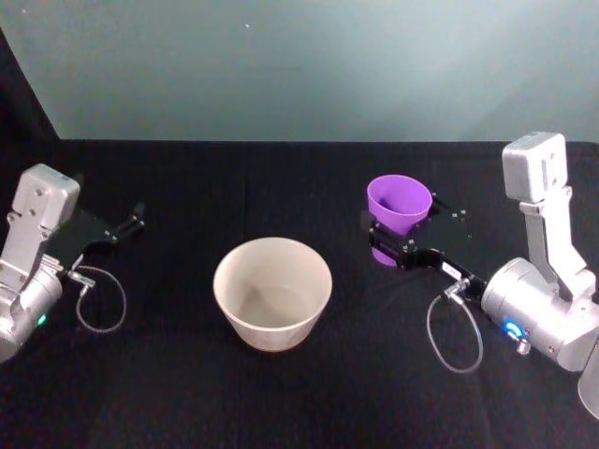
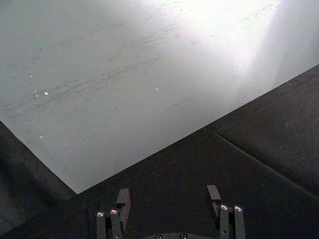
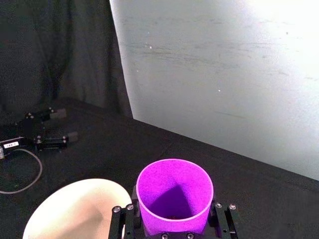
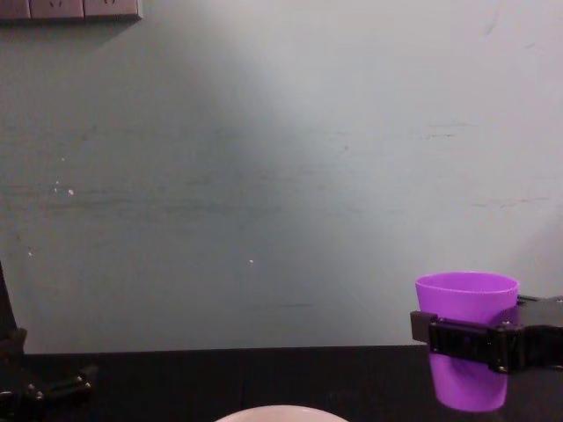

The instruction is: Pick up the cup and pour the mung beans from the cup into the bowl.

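The purple cup [image 1: 399, 208] is held upright above the right of the black table, with my right gripper [image 1: 401, 236] shut around its wall. In the chest view the cup [image 4: 466, 303] appears well off the table in the right gripper [image 4: 466, 341]. In the right wrist view the cup [image 3: 173, 191] sits between the fingers and something small shows at its bottom. The pale bowl [image 1: 272, 291] sits at the table's middle, left of the cup, and looks empty. My left gripper [image 1: 129, 223] rests open at the far left, holding nothing.
A black cloth covers the table [image 1: 299, 393]. A pale wall [image 1: 299, 65] rises right behind it. Free room lies between the bowl and the left arm, and in front of the bowl.
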`<state>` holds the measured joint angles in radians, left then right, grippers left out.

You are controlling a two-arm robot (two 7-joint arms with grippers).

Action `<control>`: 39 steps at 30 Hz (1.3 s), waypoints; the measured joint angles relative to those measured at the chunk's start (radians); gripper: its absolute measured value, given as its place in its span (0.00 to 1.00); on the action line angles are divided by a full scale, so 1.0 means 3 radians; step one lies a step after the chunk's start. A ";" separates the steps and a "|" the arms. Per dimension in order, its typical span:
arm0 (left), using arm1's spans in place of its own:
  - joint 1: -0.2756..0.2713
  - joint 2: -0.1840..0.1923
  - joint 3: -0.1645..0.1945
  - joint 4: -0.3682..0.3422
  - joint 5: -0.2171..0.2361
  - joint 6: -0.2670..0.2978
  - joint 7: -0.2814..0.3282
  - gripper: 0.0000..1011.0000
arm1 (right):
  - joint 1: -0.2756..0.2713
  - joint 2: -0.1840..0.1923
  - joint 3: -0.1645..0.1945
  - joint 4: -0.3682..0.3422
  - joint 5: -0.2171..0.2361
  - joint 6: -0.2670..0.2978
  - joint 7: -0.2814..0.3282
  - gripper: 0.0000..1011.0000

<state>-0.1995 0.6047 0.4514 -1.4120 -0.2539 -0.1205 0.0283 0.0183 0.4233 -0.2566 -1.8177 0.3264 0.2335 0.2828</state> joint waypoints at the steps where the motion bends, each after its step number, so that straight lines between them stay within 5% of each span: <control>1: 0.0000 0.0000 0.0000 0.0000 0.0000 0.0000 0.0000 0.99 | 0.0000 0.0000 0.0000 0.0000 0.0000 0.0000 0.0000 0.72; 39: 0.0000 0.0000 0.0000 0.0000 0.0000 0.0000 0.0000 0.99 | 0.0000 0.0000 0.0000 0.0000 0.0000 0.0000 0.0000 0.72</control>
<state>-0.1996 0.6047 0.4514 -1.4120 -0.2539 -0.1206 0.0283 0.0183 0.4233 -0.2566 -1.8177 0.3264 0.2335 0.2828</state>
